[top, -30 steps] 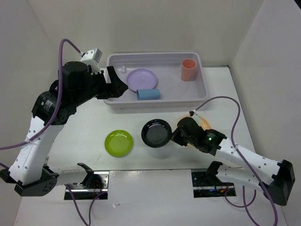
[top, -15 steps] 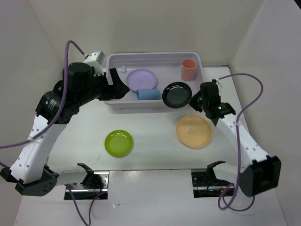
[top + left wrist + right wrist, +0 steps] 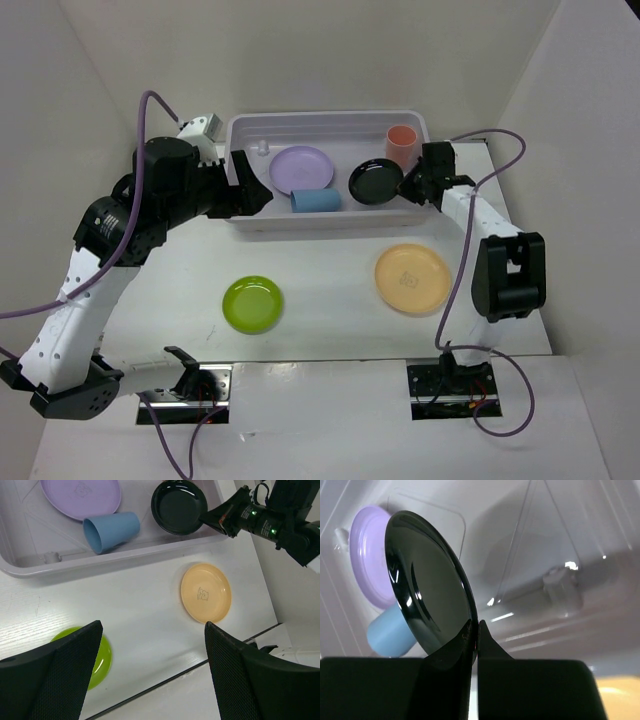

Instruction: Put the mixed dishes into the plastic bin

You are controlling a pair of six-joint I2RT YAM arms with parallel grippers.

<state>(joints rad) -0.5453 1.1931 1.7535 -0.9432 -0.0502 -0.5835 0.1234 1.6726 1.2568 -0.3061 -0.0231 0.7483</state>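
The pale grey bin stands at the back; it holds the lavender plate, the blue cup lying on its side and the upright salmon cup. My right gripper is shut on the rim of the glossy black plate, holding it over the bin's right part. The lime green plate and the pale orange plate lie on the table. My left gripper is open and empty at the bin's left end; its fingers frame the table below.
White walls enclose the table on the left, back and right. The right arm stretches along the table's right side beside the bin's right rim. A dark seam runs along the table's near edge.
My right gripper carried the black plate from the table's middle up and back, over the bin's front rim and into its right part. The left arm barely moved.
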